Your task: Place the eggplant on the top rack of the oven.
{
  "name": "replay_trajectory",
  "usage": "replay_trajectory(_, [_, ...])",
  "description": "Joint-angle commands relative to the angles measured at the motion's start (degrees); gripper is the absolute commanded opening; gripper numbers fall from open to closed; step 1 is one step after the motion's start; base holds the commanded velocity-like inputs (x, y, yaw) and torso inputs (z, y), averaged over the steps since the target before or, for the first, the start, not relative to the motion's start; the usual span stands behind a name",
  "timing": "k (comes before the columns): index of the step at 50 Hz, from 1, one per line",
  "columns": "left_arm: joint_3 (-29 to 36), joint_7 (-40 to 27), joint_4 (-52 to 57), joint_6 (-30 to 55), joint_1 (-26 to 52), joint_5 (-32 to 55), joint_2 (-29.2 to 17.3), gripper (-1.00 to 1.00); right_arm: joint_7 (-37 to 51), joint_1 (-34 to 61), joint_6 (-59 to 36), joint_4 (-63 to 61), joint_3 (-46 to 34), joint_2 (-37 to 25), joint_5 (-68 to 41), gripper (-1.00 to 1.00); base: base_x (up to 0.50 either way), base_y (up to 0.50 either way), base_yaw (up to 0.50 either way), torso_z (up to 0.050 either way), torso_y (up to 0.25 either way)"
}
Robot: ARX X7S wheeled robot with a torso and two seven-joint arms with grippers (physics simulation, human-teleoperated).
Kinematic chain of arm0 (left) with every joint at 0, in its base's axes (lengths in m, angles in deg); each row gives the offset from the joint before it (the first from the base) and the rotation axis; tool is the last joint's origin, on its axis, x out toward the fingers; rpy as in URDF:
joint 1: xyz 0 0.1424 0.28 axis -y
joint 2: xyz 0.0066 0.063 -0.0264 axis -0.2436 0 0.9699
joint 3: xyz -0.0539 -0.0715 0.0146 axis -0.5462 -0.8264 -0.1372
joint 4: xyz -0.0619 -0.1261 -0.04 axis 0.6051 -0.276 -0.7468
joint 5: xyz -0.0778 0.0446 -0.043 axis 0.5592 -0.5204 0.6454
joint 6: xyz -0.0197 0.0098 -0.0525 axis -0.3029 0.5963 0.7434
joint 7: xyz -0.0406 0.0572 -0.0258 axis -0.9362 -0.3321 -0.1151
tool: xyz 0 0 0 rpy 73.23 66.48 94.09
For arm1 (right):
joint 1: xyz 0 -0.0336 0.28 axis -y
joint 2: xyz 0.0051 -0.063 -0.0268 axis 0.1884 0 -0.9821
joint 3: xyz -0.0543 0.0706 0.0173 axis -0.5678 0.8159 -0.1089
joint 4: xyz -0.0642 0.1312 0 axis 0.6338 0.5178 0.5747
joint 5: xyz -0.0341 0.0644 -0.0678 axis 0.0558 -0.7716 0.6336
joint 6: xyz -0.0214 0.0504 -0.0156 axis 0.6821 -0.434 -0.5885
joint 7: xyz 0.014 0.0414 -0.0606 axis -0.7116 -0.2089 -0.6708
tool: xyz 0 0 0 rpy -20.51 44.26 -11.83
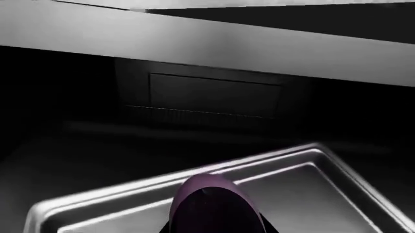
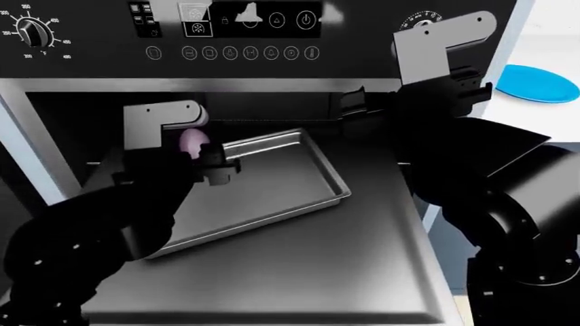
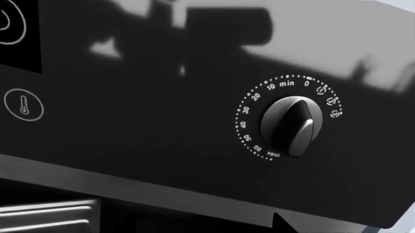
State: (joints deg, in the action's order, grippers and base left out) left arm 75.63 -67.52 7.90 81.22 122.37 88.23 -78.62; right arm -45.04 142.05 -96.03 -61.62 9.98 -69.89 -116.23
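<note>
the oven (image 2: 272, 41) carries all the readable marks, on its black control strip. in the right wrist view a timer knob (image 3: 293, 125) is ringed by a dotted white scale reading "0", "10 min", "20", "30", "40", "50", "60" and "max", with three small round symbols just past the 0. left of that knob is a circled thermometer icon (image 3: 24, 104). in the head view, a knob (image 2: 34, 32) at the strip's left end has numbers around it; "300" and "400" seem legible, the rest too small
</note>
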Motion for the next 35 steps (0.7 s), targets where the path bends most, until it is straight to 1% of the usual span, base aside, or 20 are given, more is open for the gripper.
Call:
replay_trajectory(1, [-0.1,-0.2,-0.7,-1.0,-0.6,-0.1,-0.1,-1.00,0.2,-0.4,0.3,-0.1,0.1,-0.3,-0.4,1.00,0.00,0.00,0.00,0.000,0.000])
replay_trajectory(35, [0.8,1.6,-2.9,-3.5,-2.9,-1.6,-0.7,-1.00,0.5,-0.4,1.6,1.1,-0.9,-0.3,-0.8,1.00,0.00,0.00,0.00,0.000,0.000])
